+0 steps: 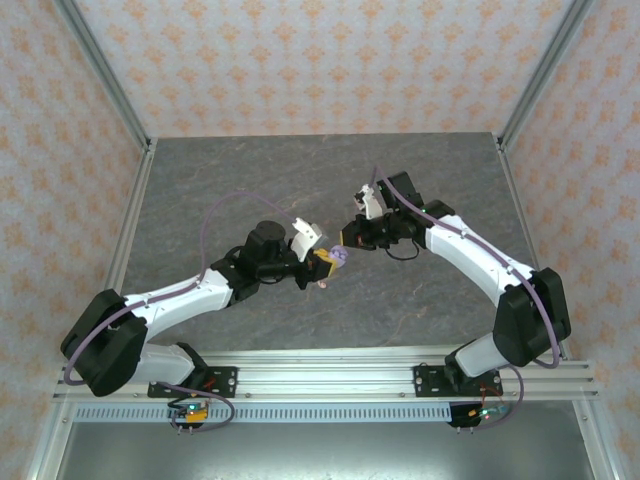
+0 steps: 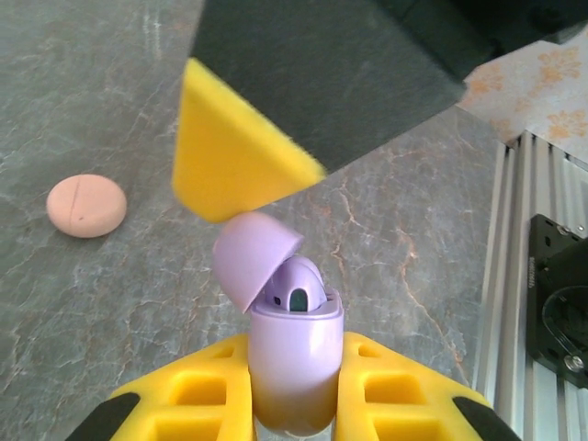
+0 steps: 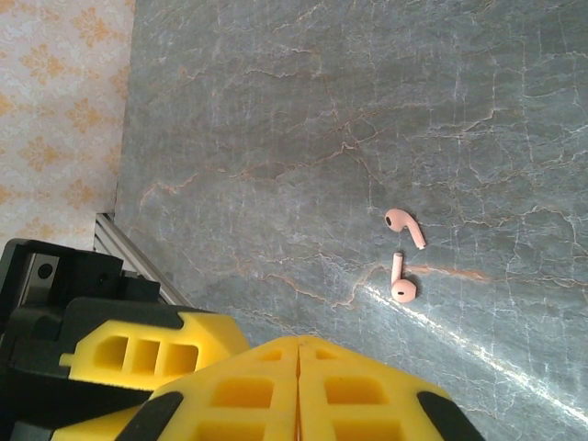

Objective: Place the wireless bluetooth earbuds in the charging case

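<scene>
Gripping the lilac charging case [image 2: 294, 367] by its lower half, the left gripper [image 1: 323, 263] has its yellow foam pads pressed tight against both sides. The case is smooth, glossy and rounded, held upright above the middle of the table [image 1: 250, 170]. Its domed lid [image 2: 255, 253] is hinged back to the left, and a lilac earbud [image 2: 301, 292] with a dark spot sits in the well.

The right gripper [image 1: 350, 240] has its jaws fully closed with nothing between them. One of its wedge-shaped foam pads [image 2: 234, 156] hangs just over the open lid. Two pale pink earbuds [image 3: 404, 227], [image 3: 401, 280], small and stemmed, lie near each other on the grey, veined, stone-look surface. A round, flat pink case [image 2: 86, 205] lies closed on the table. Both arms reach inward from the near edge, their wrists meeting at the centre.
</scene>
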Motion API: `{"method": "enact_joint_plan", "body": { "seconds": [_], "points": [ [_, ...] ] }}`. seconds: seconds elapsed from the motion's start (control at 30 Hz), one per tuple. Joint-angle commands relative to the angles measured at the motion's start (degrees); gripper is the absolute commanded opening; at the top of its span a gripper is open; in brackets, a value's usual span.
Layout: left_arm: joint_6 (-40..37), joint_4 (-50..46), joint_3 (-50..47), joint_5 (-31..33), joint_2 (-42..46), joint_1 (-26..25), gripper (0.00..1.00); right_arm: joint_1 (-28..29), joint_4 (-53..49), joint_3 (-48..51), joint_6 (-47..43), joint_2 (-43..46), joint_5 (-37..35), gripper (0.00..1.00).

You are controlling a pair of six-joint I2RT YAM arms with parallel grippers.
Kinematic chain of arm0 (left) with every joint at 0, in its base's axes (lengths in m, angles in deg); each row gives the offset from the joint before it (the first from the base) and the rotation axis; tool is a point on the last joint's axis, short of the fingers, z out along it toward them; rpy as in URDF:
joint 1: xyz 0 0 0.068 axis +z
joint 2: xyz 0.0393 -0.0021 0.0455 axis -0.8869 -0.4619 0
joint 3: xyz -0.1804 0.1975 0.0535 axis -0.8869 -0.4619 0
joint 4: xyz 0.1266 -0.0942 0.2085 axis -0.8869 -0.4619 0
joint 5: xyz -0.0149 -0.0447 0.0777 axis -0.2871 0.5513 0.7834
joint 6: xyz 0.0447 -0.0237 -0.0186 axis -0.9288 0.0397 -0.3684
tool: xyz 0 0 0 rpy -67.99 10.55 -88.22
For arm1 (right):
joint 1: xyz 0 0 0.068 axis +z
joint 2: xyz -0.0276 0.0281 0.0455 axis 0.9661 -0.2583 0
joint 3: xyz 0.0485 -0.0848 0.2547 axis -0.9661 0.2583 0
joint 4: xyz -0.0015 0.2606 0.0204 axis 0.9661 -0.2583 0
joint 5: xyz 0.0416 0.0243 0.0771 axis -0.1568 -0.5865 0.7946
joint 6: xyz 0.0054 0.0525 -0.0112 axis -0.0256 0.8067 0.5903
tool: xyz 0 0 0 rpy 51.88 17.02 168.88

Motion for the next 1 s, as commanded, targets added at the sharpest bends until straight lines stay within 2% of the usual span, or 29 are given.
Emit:
{"method": "enact_joint_plan", "body": {
  "seconds": [0.0,0.33,0.4,0.57,0.7,0.87,0.97],
  "points": [
    [1.1,3.2,1.6,5.0,-0.3,0.2,0.18,0.8,-2.3,-0.2,-1.9,-0.3,2.7,0.09],
    [2.0,3.6,2.3,6.4,-1.2,0.2,0.18,2.0,-3.2,-0.5,-2.4,-1.4,1.6,0.09],
    [2.0,2.8,2.5,7.4,-1.4,0.2,0.18,2.0,-3.5,-0.8,-2.2,-0.7,-1.6,0.09],
    [2.3,-0.7,3.8,11.4,-2.0,0.2,0.18,1.2,-6.7,-2.4,1.6,0.3,-18.1,0.15],
    [5.2,-6.0,7.0,17.7,-4.3,0.5,0.18,-0.2,-9.2,-2.4,4.8,1.1,-29.8,0.22],
    [11.9,-12.5,14.2,21.1,-11.2,2.5,0.18,-1.5,-9.1,-0.2,5.6,3.1,-32.6,0.23],
    [17.5,-20.2,22.2,21.2,-17.7,4.5,0.18,-1.6,-9.5,1.0,5.6,4.2,-33.6,0.24]
  ]
}}
